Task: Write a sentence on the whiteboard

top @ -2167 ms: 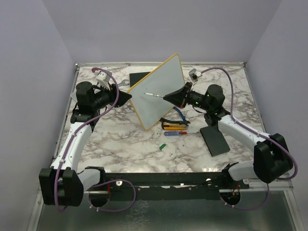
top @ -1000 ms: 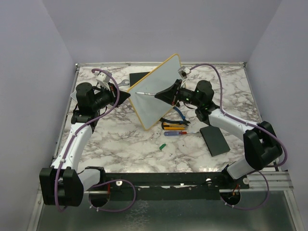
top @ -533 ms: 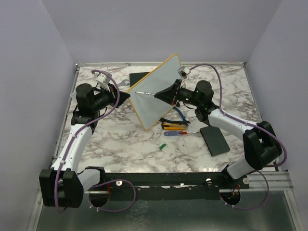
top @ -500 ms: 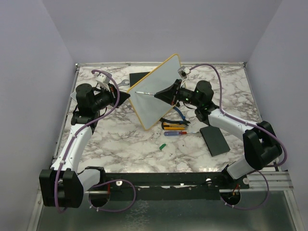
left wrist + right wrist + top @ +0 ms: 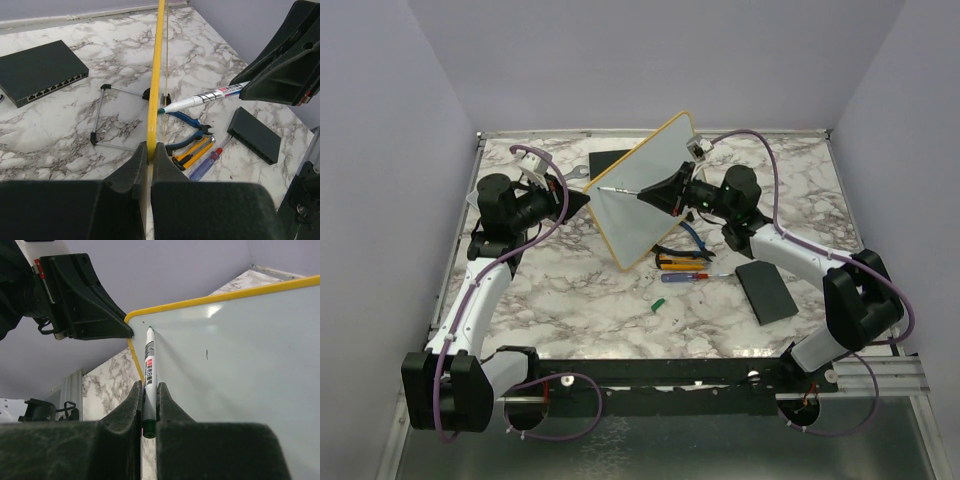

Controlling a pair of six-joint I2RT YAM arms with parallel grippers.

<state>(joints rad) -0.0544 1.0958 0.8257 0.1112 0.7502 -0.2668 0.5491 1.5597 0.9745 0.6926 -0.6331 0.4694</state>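
Three lilac walls [image 5: 620, 60] enclose a marbled bench [image 5: 590, 300]. Left hand [image 5: 150, 147] clamps the upright whiteboard [image 5: 632, 228] by its yellow rim; right hand [image 5: 148, 387] grips a marker [image 5: 149, 360], tip on the board.

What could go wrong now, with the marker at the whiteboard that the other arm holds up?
The left tool pinches the whiteboard only at its thin yellow rim, so pressure from the marker could turn or slip the board.
The marker tip sits close to the board's corner; a stroke may run off the rim.
The right tool holds the marker far behind its tip, so it might tilt.
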